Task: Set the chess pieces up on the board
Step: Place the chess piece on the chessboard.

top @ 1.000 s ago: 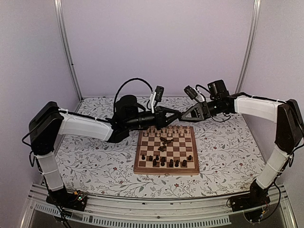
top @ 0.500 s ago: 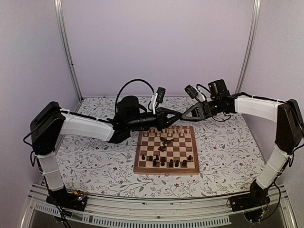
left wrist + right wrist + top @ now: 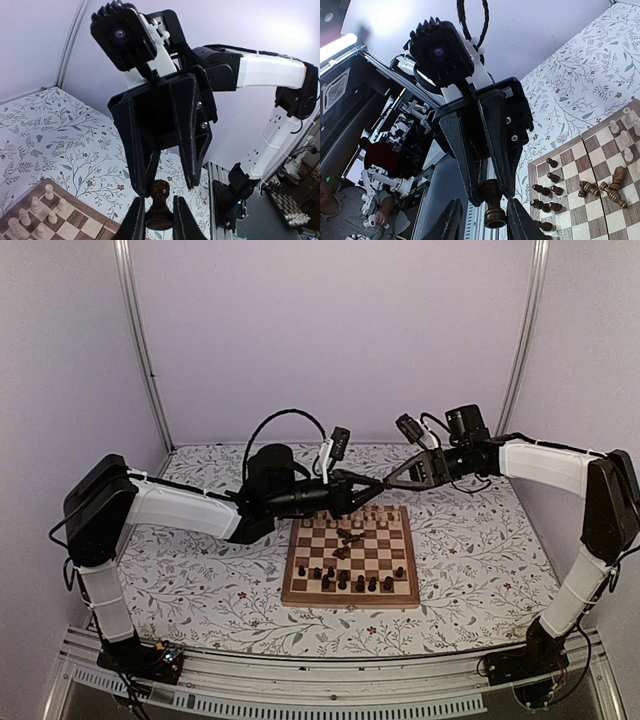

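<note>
Left arm (image 3: 190, 508), jaws clamped, faces right arm (image 3: 545, 462), jaws parted.

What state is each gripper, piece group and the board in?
left gripper: shut on dark piece, midair
right gripper: open, fingers flanking that piece
toppled dark pieces: lying mid-board
pale pieces: upright, far rows
near dark pieces: upright, near rows
board: open flat

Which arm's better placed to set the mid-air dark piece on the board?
Left, probably: left claw is shut on the dark piece; right claw only straddles it, gaps showing.
</note>
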Tool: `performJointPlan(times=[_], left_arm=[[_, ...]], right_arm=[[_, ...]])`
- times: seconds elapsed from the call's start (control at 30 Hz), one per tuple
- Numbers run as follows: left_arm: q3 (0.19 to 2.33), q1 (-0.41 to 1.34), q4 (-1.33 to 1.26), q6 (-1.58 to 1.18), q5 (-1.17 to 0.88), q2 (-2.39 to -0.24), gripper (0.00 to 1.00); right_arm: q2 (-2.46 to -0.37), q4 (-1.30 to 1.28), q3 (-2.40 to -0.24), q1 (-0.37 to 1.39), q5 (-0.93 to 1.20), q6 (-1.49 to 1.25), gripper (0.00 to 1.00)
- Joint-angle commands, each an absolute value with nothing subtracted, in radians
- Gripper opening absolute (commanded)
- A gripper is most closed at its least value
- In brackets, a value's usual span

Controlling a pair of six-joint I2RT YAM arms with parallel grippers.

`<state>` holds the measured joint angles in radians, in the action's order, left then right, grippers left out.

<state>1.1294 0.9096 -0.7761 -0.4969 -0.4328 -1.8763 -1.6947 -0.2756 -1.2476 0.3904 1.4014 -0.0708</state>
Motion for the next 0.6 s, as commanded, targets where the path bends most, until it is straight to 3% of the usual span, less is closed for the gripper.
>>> performJointPlan(times=[0.0, 0.3, 0.57], left_arm=[[1.143, 0.922, -0.764, -0.479, -0.421, -1.873, 0.1], [1.121, 0.922, -0.824, -0.494, -0.408, -1.859, 0.1], [1.141, 0.921, -0.804, -0.498, -0.412, -1.881, 0.1]], right_arm=[[-1.661, -0.26, -1.248, 0.388, 1.414, -0.069, 0.31], [-1.666, -0.261, -1.227, 0.387, 1.373, -0.063, 0.35], [-1.674, -0.26, -1.23, 0.387, 1.375, -0.059, 0.28]])
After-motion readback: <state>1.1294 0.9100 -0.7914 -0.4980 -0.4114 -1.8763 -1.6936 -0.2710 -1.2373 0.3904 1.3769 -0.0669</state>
